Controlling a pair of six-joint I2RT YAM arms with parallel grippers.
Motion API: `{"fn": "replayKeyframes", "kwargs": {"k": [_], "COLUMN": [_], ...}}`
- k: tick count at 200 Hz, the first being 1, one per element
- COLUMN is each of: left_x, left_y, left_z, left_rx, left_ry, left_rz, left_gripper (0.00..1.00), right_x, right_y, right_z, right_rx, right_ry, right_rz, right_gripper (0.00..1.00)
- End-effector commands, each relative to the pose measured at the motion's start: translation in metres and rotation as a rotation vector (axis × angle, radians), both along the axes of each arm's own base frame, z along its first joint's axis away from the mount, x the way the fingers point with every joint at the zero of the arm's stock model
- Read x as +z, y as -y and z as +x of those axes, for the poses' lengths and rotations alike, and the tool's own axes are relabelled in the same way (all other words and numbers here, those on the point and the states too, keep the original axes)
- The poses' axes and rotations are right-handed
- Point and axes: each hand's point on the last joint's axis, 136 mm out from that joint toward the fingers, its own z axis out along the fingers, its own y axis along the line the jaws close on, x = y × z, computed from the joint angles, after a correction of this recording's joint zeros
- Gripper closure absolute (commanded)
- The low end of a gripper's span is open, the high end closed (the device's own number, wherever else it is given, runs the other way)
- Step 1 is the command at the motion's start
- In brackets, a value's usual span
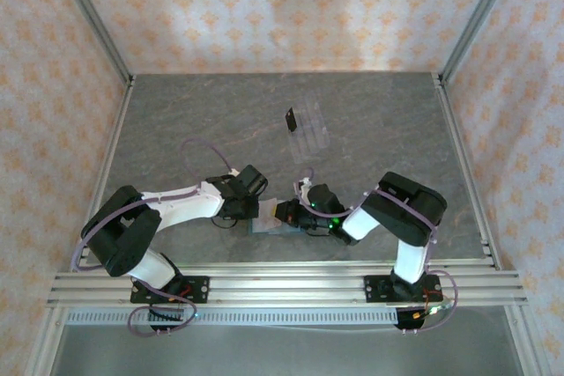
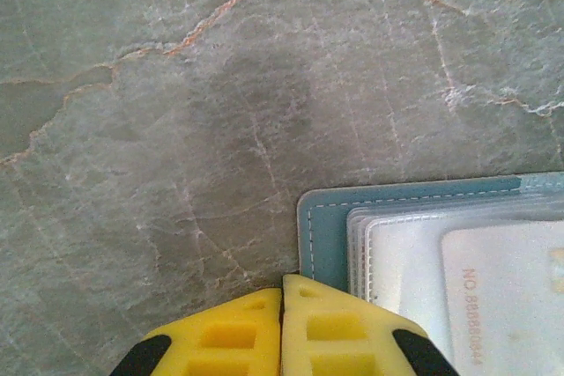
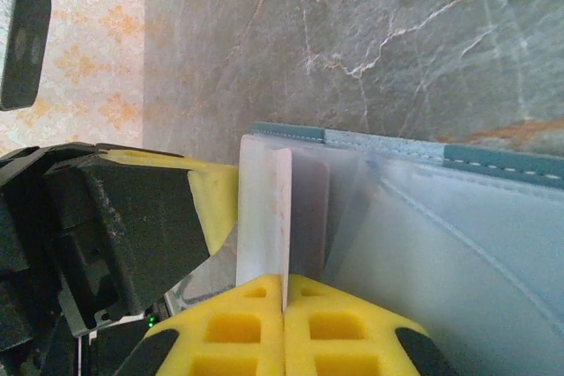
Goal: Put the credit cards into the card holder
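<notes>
Partly done: right gripper [image 3: 284, 281] clamps pale card [image 3: 264, 209] at card holder [image 2: 319, 235]; left gripper [image 2: 282, 292] closed, empty, beside its corner; black card [image 1: 291, 119] outstanding at tray [image 1: 314, 129].

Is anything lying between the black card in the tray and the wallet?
Nothing lies on the table between the black card and the wallet. The left gripper, shut, and the right gripper, pinching a pale card, sit at the wallet itself.
</notes>
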Motion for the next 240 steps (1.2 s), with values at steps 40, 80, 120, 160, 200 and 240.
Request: {"fn": "replayKeyframes", "kwargs": {"k": [40,80,120,160,200,240], "left_x": [-0.032,-0.033,-0.035,-0.036,-0.038,-0.039], "left_y": [0.0,0.001,0.002,0.0,-0.003,-0.003], "left_z": [-0.018,-0.018,-0.019,-0.02,-0.022,-0.023], "left_rx": [-0.005,-0.008,-0.011,-0.01,-0.004,-0.003], "left_ry": [-0.071,-0.072,-0.073,-0.072,-0.072,-0.072], "left_rz": [0.0,-0.003,-0.002,0.001,0.001,0.001], "left_gripper": [0.93,0.93,0.93,0.93,0.93,0.93], "right_x": [-0.032,-0.03,-0.032,-0.025,-0.017,-0.004], "right_y": [0.013,0.012,0.004,0.012,0.019,0.029], "right_z": [-0.015,-0.016,-0.021,-0.022,-0.026,-0.023], "right_rx": [-0.029,-0.042,-0.024,-0.026,0.032,0.057], "right_ry": [-0.059,-0.044,-0.032,-0.013,-0.006,0.028], "right_rz": [-0.135,-0.158,-0.194,-0.234,-0.365,-0.49], "right_gripper": [0.9,0.88,0.8,0.68,0.6,0.58]}}
